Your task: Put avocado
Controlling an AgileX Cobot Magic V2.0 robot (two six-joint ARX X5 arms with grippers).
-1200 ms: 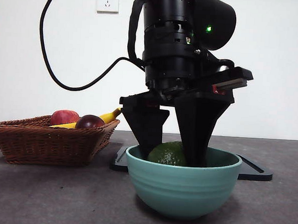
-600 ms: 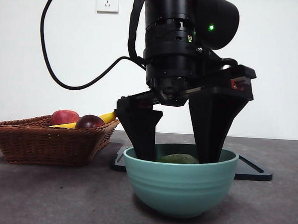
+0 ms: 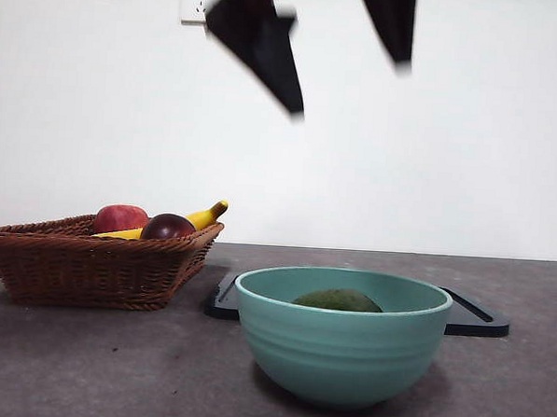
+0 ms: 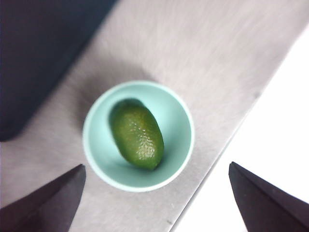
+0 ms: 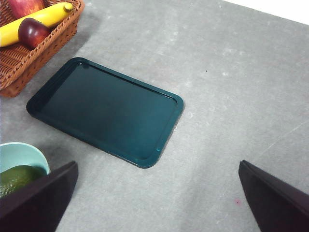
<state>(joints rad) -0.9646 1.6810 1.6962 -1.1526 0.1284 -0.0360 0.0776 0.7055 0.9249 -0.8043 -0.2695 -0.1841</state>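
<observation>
The avocado [image 3: 337, 300], dull dark green, lies on its side inside the teal bowl [image 3: 341, 347] with nothing touching it. High above the bowl hangs my left gripper [image 3: 348, 90], open and empty, only its two black jaw tips showing at the top edge. In the left wrist view the avocado [image 4: 137, 137] rests in the bowl [image 4: 171, 113] far beneath my open left gripper [image 4: 157, 166]. My right gripper [image 5: 158, 164] is open and empty over the table, with the avocado [image 5: 17, 179] and the bowl [image 5: 19, 153] at that picture's corner.
A dark tray [image 3: 474, 317] lies flat behind the bowl, also seen as tray [image 5: 106, 108]. A wicker basket [image 3: 79, 263] at the left holds a red apple [image 3: 119, 218], a maroon fruit [image 3: 167, 226] and a banana [image 3: 203, 216].
The left gripper let go of the avocado, spread its jaws and rose well above the bowl. The avocado settled lower into the bowl.
</observation>
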